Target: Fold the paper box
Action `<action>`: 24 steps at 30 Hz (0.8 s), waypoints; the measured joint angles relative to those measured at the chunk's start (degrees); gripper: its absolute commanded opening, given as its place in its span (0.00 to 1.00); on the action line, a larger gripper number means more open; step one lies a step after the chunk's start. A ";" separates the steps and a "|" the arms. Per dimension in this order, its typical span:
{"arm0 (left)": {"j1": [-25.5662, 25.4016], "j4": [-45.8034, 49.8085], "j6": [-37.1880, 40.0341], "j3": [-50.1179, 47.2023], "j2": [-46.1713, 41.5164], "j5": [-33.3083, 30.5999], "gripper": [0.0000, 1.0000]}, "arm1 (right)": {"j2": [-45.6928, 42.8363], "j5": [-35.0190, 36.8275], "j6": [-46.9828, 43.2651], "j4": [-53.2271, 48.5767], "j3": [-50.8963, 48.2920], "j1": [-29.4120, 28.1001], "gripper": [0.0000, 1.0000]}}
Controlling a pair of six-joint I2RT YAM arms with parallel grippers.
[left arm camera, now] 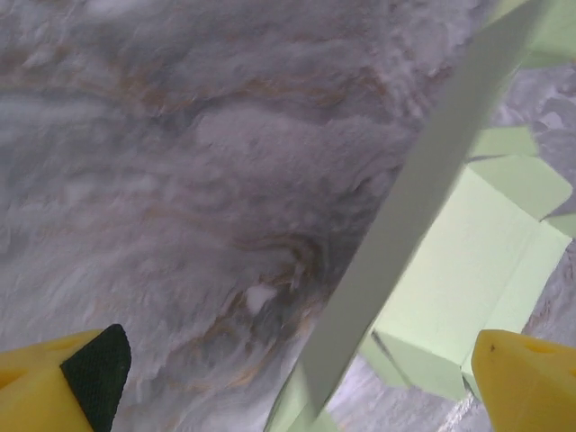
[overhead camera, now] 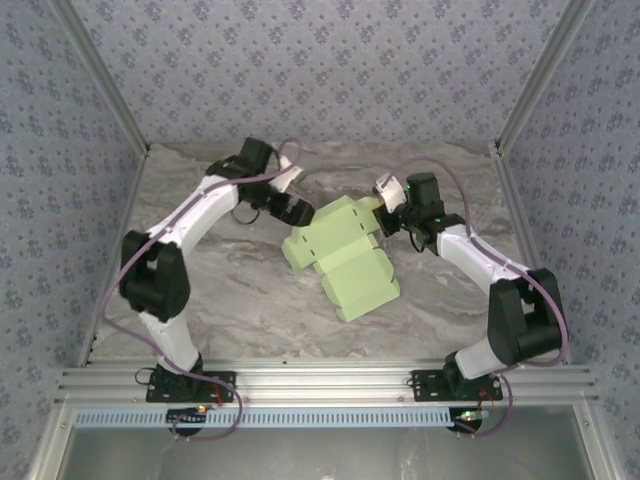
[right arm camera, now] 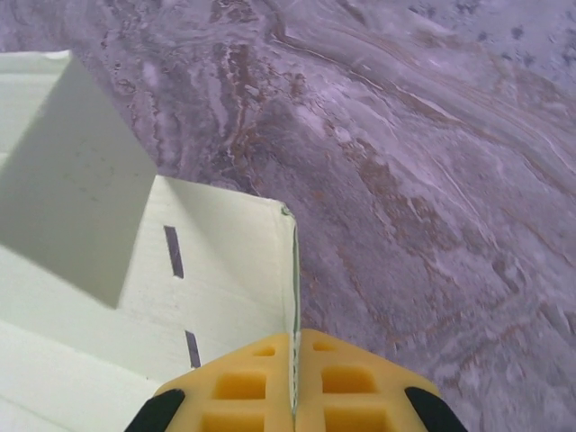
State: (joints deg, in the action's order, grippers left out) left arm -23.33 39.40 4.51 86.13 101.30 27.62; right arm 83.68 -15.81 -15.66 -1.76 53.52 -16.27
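while the pale green paper box [overhead camera: 345, 262] lies partly folded at the centre of the top view on the marbled table [overhead camera: 230, 310], it is flanked by both claws. the left gripper [overhead camera: 297, 211] is seen at its upper-left edge and the right gripper [overhead camera: 388, 205] at its upper-right corner.

in the left wrist view, the yellow fingers [left arm camera: 54, 387] are spread wide at the two lower corners and nothing is held. a raised flap [left arm camera: 423, 180] is seen edge-on between them, running from bottom centre to upper right, and no contact with either finger can be made out.

in the right wrist view, the jaws are pressed together at bottom centre, and a thin upright wall [right arm camera: 293, 270] of the card is pinched between them. two dark slots [right arm camera: 173, 252] are seen in the panel just to its left.

the step in hand is judged to be the raising of the side walls, with one wall held up by the right claw. for the next move, the standing flap would likely have to be gripped or pushed over by the left claw. the right-hand pinch would need to be kept firm, and gentle pressure would be called for, since thin card may buckle.
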 measured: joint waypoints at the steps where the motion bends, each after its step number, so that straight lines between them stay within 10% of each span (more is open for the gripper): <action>1: 0.96 -3.74 -2.29 -5.27 -3.08 0.15 0.99 | -1.44 -0.31 1.75 1.16 -1.79 0.76 0.00; 15: -2.01 -40.52 -19.61 -34.60 -11.50 -5.11 0.94 | -8.59 -3.04 12.52 9.79 -11.61 6.01 0.00; 20: -3.63 -45.81 -19.71 -34.56 -10.01 -8.44 0.56 | -9.01 -3.04 12.72 10.21 -13.27 6.01 0.00; 24: -3.63 -46.62 -18.97 -34.27 -8.07 -10.91 0.49 | -9.25 -3.04 12.79 10.40 -13.81 6.10 0.00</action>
State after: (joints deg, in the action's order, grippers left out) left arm -26.96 -7.22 -14.46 51.86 93.23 16.71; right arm 74.43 -18.85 -2.87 8.64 39.70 -10.17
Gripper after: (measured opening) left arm 0.500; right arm 0.049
